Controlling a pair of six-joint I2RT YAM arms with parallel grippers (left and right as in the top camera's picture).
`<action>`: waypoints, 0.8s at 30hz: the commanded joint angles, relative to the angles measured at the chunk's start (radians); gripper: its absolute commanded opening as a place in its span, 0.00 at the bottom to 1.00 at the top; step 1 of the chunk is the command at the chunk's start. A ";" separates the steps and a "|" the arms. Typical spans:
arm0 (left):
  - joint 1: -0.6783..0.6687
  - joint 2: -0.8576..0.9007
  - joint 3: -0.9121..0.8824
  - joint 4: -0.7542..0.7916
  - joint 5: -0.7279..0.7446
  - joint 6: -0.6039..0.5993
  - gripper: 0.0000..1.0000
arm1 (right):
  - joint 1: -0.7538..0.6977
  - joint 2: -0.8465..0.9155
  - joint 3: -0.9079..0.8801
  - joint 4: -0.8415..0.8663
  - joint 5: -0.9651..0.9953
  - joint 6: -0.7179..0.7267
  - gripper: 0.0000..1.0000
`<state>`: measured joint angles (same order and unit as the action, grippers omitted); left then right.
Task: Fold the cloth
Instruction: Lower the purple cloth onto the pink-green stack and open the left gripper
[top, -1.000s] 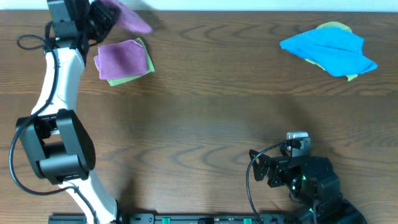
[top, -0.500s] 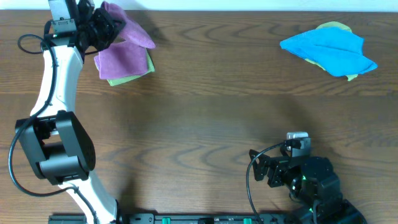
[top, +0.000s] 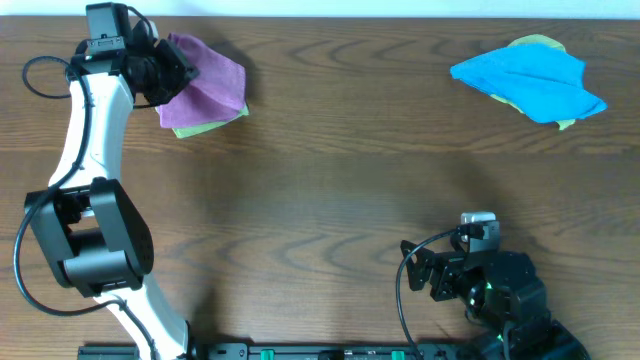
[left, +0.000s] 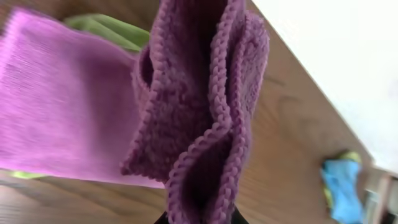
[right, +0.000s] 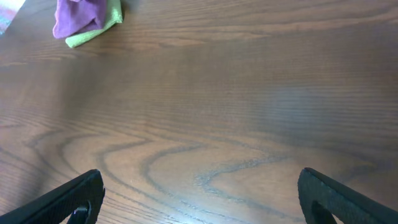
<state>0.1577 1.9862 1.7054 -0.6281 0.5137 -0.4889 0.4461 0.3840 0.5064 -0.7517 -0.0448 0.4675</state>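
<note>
Above the dark wood-grain surface (top: 350, 150) hangs the soft lilac microfibre cloth (top: 215, 80) from my left hand (top: 163, 70), which is clamped on its bunched edge. I judge it light, limp and grippy, best pinched at the hemmed corners. My right hand (right: 199, 194) rests with its fingers apart.

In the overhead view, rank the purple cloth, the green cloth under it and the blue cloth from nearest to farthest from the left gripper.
1. Purple cloth, held in the left gripper.
2. Green cloth, just beneath it.
3. Blue cloth, far right.
</note>
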 joint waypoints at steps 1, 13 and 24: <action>0.001 -0.024 0.002 0.002 -0.121 0.059 0.06 | -0.009 -0.006 -0.003 -0.002 0.011 0.018 0.99; -0.001 0.093 -0.008 0.045 -0.171 0.063 0.06 | -0.009 -0.006 -0.003 -0.002 0.011 0.018 0.99; 0.001 0.124 -0.008 0.044 -0.210 0.085 0.19 | -0.009 -0.006 -0.003 -0.002 0.011 0.018 0.99</action>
<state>0.1562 2.1036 1.7031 -0.5827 0.3275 -0.4324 0.4461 0.3840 0.5064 -0.7517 -0.0448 0.4679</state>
